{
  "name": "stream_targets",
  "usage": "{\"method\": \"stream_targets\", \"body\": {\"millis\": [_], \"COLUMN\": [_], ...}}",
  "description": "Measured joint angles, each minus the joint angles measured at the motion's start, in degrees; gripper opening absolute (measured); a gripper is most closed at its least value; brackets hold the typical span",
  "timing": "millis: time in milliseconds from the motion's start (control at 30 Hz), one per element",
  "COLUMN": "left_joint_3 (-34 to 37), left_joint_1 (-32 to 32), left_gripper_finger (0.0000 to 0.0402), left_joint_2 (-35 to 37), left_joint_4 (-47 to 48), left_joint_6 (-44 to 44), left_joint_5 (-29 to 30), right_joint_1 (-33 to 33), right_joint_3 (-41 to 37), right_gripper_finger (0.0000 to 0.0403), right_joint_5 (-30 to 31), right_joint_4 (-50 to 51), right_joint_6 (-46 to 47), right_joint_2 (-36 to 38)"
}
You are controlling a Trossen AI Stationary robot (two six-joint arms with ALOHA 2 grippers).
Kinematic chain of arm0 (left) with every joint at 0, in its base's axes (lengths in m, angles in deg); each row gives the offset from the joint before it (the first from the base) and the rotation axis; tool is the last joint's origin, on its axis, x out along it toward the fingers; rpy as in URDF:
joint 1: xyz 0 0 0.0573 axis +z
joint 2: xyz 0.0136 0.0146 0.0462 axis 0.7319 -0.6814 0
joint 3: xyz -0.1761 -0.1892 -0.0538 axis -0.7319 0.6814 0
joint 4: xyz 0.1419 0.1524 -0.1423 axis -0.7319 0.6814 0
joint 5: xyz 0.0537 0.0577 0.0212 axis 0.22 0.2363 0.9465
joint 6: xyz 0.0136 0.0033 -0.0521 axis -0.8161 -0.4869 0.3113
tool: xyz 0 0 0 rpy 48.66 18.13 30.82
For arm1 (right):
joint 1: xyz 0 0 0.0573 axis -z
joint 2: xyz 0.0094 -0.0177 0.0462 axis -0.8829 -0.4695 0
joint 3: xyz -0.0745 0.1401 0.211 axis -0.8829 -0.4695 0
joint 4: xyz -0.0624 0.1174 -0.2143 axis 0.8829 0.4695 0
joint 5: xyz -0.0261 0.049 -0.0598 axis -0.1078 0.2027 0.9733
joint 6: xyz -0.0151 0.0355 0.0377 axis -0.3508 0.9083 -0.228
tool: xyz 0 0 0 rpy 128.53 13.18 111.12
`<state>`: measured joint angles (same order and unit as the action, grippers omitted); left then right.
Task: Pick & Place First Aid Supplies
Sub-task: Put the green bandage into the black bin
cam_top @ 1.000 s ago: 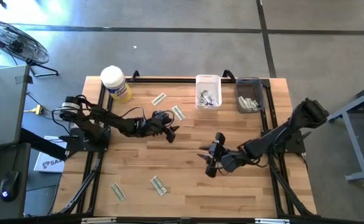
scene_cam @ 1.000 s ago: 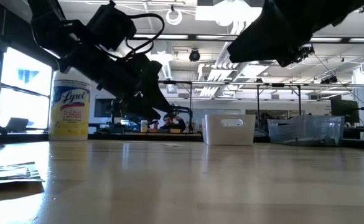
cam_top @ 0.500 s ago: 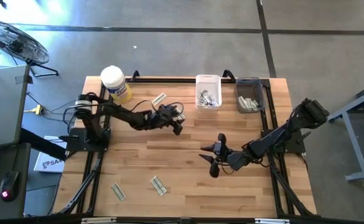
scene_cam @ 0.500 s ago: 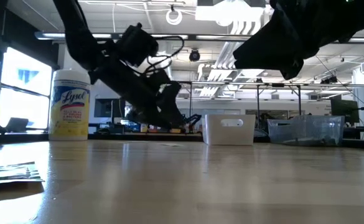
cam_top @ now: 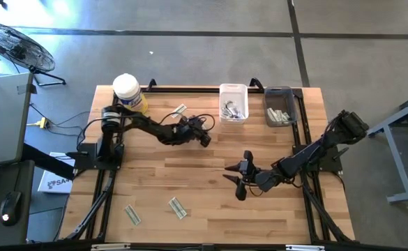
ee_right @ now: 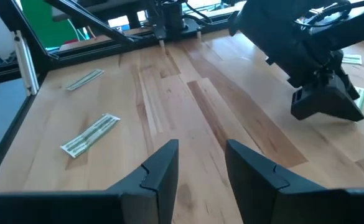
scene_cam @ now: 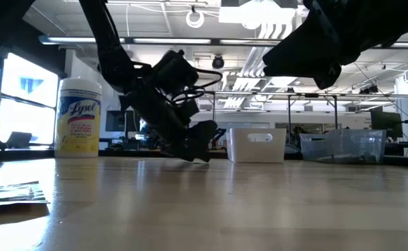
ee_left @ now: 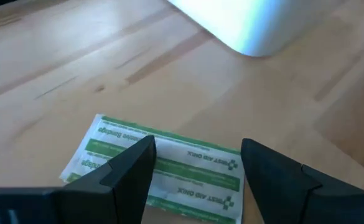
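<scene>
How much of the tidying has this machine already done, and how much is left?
Some packets already lie in the white bin and the grey bin. The left gripper, open, is over a green-and-white strip by the white bin. Three other strips wait on the table. The right gripper hangs open, empty.

the left tool (cam_top: 205, 139) reaches toward the white bin (cam_top: 233, 102) at the far edge of the table (cam_top: 210, 209). the right tool (cam_top: 236, 178) hovers mid-table. green-and-white strips lie near the yellow tub (cam_top: 130, 93) and at the near-left: one strip (cam_top: 177, 207), another strip (cam_top: 132, 215).
</scene>
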<state>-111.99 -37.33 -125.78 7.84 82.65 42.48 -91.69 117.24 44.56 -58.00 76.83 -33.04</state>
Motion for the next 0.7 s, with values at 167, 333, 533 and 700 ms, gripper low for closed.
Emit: {"method": "stream_targets", "body": {"millis": [167,333,533,700], "left_joint_3": [0.0,0.1,0.1,0.2], "left_joint_1": [0.0,0.0,0.1,0.1], "left_gripper_finger": [0.0208,0.0135,0.0060,0.0040], "left_joint_2": [-0.2,-0.2,-0.3,-0.3], "left_joint_4": [1.5,2.3,4.0,4.0], "left_joint_6": [1.3,1.7,3.7,3.8], "left_joint_5": [1.7,2.7,3.2,3.4], "right_joint_1": [0.0,0.0,0.0,0.0], "right_joint_3": [0.0,0.0,0.0,0.0], "right_gripper_finger": [0.0126,0.0126,0.0126,0.0126], "right_joint_5": [0.1,0.1,0.1,-0.1], "right_joint_4": [0.0,0.0,0.0,0.0], "right_joint_6": [0.0,0.0,0.0,0.0], "right_joint_2": [0.0,0.0,0.0,0.0]}}
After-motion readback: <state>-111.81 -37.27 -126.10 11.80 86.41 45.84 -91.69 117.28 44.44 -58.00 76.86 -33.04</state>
